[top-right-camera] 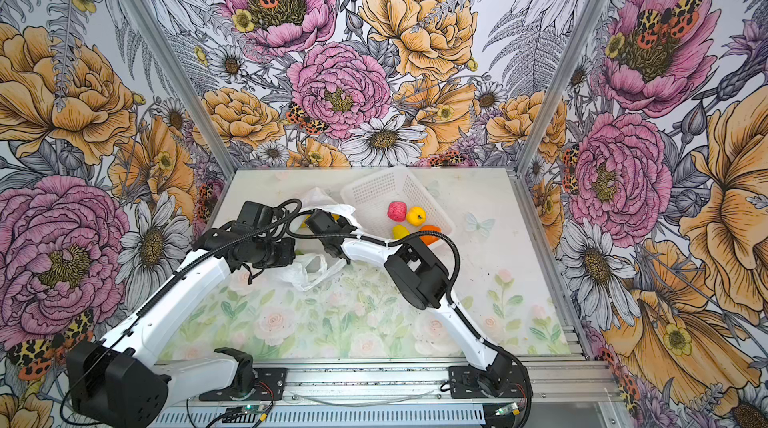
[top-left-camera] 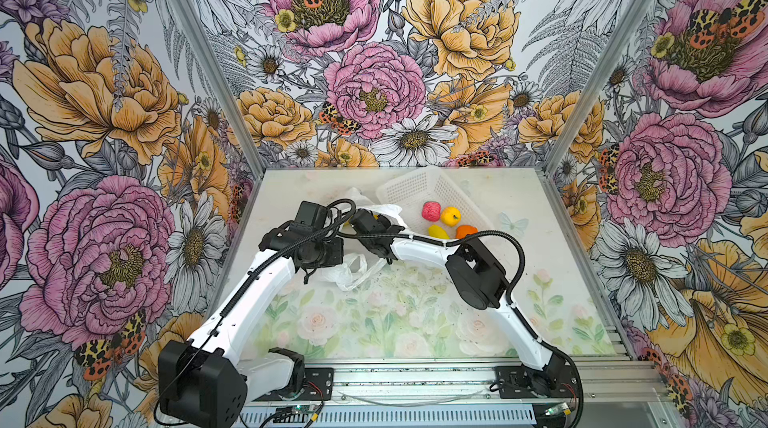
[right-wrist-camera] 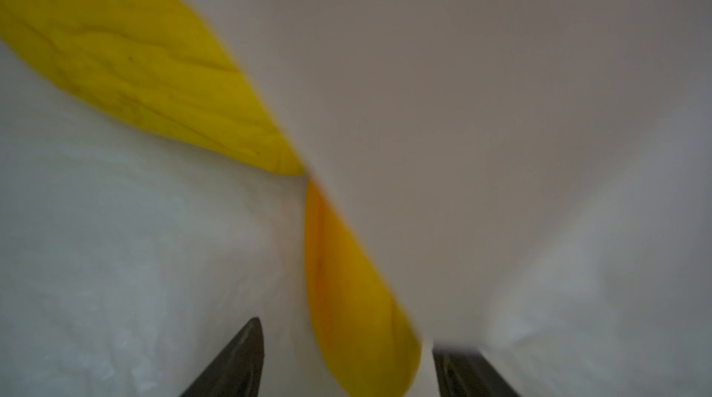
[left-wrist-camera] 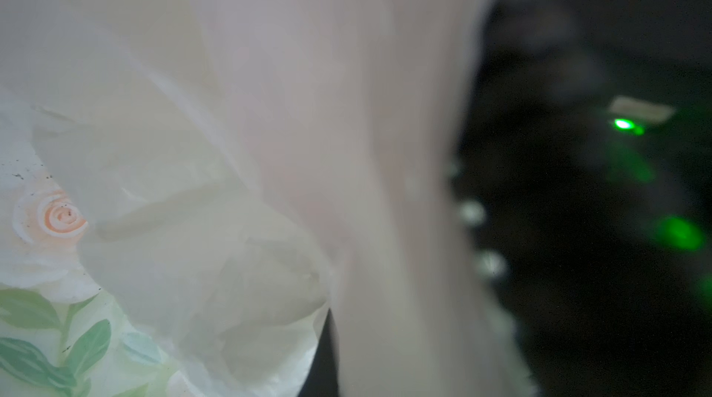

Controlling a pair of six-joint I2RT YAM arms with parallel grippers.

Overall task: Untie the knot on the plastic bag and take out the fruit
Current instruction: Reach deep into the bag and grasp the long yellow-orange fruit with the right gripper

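Floral wallpaper everywhere and a pale rose-print mat (top-left-camera: 374, 322) on the table, so anything white is blending right in. Starting on the left: the left gripper (top-left-camera: 334, 255) is sitting at the near edge of the plastic bag (top-left-camera: 357, 273) with its jaws pressed together. Its wrist view is showing mostly white film, so I'm guessing it's pinching the rim to hold the mouth up, though the fingertips are hidden. No knot is showing and the mouth is gaping, so I'm reading the untying as done. Moving right, the right gripper (right-wrist-camera: 345, 337) is reaching inside the bag, jaws spread, clamping nothing. A yellow-orange fruit (right-wrist-camera: 358, 291) is lying straight ahead of it, near end poking in between the two fingers, long axis running away along the reach. A second yellow fruit (right-wrist-camera: 135, 60) is lying deeper in, off to one side. So the right arm is the nearer one: probably a nudge forward and a squeeze, without catching film. Further right, the white basket (top-left-camera: 415, 185) is holding a pink-red fruit (top-left-camera: 431, 211), a round yellow fruit (top-left-camera: 450, 215), a long yellow fruit (top-left-camera: 438, 232) and an orange fruit (top-left-camera: 466, 230).
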